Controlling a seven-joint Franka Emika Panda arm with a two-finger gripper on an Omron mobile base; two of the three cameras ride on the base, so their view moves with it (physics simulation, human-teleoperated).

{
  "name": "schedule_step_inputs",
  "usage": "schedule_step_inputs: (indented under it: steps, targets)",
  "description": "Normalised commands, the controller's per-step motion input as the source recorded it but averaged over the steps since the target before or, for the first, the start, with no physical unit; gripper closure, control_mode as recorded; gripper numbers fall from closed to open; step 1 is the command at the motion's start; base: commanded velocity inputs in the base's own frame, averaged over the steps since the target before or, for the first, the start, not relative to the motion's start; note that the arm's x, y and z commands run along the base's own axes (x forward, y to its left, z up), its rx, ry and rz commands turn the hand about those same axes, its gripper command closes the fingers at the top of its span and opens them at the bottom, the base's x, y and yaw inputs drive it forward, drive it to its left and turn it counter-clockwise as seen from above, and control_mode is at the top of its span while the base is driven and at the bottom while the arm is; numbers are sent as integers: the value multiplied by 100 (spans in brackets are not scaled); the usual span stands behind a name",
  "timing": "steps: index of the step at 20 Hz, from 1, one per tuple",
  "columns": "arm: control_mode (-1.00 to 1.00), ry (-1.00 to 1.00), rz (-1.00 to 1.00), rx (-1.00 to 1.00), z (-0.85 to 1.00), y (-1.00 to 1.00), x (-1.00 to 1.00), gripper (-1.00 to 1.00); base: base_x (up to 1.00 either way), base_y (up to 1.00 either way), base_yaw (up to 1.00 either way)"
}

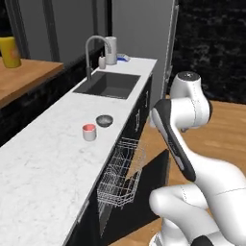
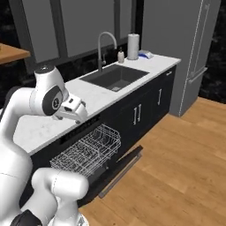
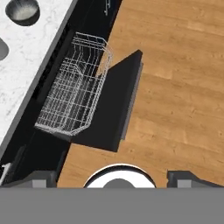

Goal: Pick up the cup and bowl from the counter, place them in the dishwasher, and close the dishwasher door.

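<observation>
The white cup [image 1: 89, 131] with its red-pink inside stands on the marble counter [image 1: 43, 158]. The grey bowl [image 1: 104, 120] sits just behind it, and its dark inside also appears as the bowl [image 3: 22, 11]. Under the counter edge the dishwasher stands open, its white wire rack [image 1: 120, 173] [image 3: 72, 98] pulled out over the lowered black door [image 3: 111, 109] [image 2: 115, 165]. The door's silver handle [image 3: 131, 103] lies along its outer edge. My gripper [image 3: 113, 178] [image 2: 82, 115] hangs open above the rack and floor, off the counter edge, with nothing between its fingers.
A dark sink [image 1: 108, 84] with a curved faucet [image 1: 93, 48] lies further along the counter, a bottle and a white roll [image 2: 133, 46] behind it. A yellow canister [image 1: 9, 52] stands on the wooden shelf. A grey fridge [image 2: 194, 53] stands past the counter's end. Wooden floor [image 2: 176, 167] stretches in front of the cabinets.
</observation>
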Motion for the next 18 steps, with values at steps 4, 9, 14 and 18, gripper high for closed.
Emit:
schedule_step_inputs:
  steps: [4, 9, 14, 18]
  targets:
    - [100, 0, 0, 0, 0, 0, 0, -100, 70, 81, -18]
    - [100, 0, 0, 0, 0, 0, 0, -100, -37, 72, -26]
    - [100, 0, 0, 0, 0, 0, 0, -100, -5, 65, -27]
    - [100, 0, 0, 0, 0, 0, 0, -100, 70, 77, -7]
